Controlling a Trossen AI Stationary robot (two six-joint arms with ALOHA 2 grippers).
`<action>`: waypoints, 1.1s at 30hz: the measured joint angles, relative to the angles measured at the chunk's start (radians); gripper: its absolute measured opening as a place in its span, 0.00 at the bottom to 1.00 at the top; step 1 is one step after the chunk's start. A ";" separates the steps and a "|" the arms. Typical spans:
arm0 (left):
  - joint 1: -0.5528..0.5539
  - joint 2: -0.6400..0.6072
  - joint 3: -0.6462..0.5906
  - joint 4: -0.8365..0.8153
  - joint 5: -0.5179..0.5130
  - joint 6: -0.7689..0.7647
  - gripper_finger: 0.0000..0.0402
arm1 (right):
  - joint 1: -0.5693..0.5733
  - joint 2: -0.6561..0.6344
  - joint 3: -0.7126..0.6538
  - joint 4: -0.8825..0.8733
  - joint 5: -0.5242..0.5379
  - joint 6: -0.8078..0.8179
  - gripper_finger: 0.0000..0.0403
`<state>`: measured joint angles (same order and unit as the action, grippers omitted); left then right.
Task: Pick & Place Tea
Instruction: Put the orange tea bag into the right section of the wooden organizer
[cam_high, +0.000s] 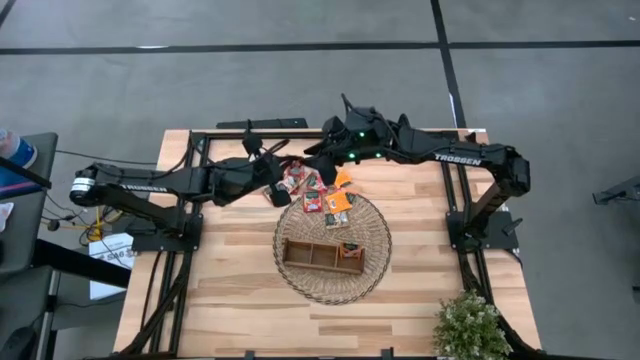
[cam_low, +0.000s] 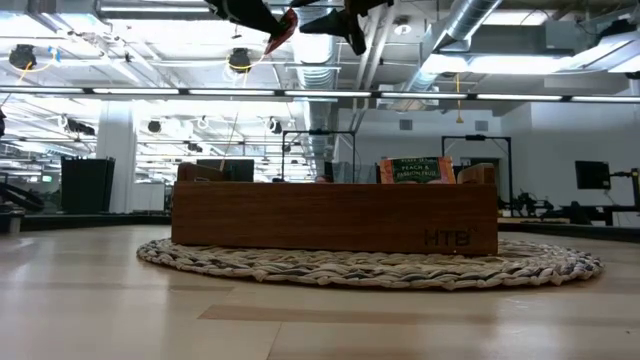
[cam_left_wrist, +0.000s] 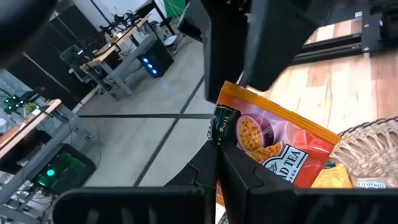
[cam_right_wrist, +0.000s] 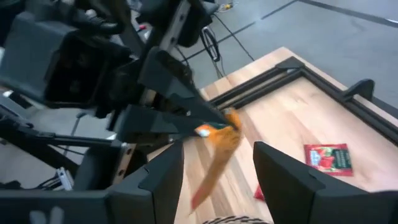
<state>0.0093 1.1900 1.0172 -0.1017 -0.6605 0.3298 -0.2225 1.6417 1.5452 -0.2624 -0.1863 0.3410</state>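
Note:
My left gripper (cam_left_wrist: 217, 163) is shut on an orange-red tea sachet (cam_left_wrist: 273, 140), high above the table's far middle. My right gripper (cam_right_wrist: 214, 171) faces it, open. Its fingers stand on either side of the same sachet (cam_right_wrist: 217, 144), seen edge-on, with a gap on each side. In the low view both grippers hang at the top, the held sachet (cam_low: 283, 30) between them. Several more sachets (cam_high: 313, 203) lie flat on the table by the wicker basket (cam_high: 300, 285). One sachet (cam_low: 415, 170) stands in the wooden tray (cam_high: 305, 255). My left gripper pinches the sachet between its two fingers at one edge, by the dark label patch (cam_left_wrist: 225, 132). The fingers come about level from the table's left. The rest of the sachet sticks out past the fingertips toward my right gripper, lifted clear of the table.
The three-compartment tray sits on the round wicker basket in the table's middle. A red sachet (cam_right_wrist: 328, 155) lies on the wood beyond it. Black frame rails (cam_high: 455, 190) run along the table's sides. A potted plant (cam_high: 470, 325) stands at the near right corner.

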 joint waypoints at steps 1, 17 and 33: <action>0.000 0.000 0.000 0.000 -0.001 0.000 0.00 | 0.001 0.000 0.000 0.003 -0.001 0.000 0.45; -0.011 0.000 0.000 0.068 0.020 0.044 0.00 | 0.008 0.000 0.000 0.003 0.002 0.026 0.34; -0.011 -0.001 0.000 0.067 0.052 0.043 0.00 | 0.011 0.000 0.000 -0.002 -0.047 -0.036 0.00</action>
<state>-0.0017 1.1895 1.0172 -0.0345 -0.6086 0.3725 -0.2119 1.6417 1.5452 -0.2644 -0.2337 0.3051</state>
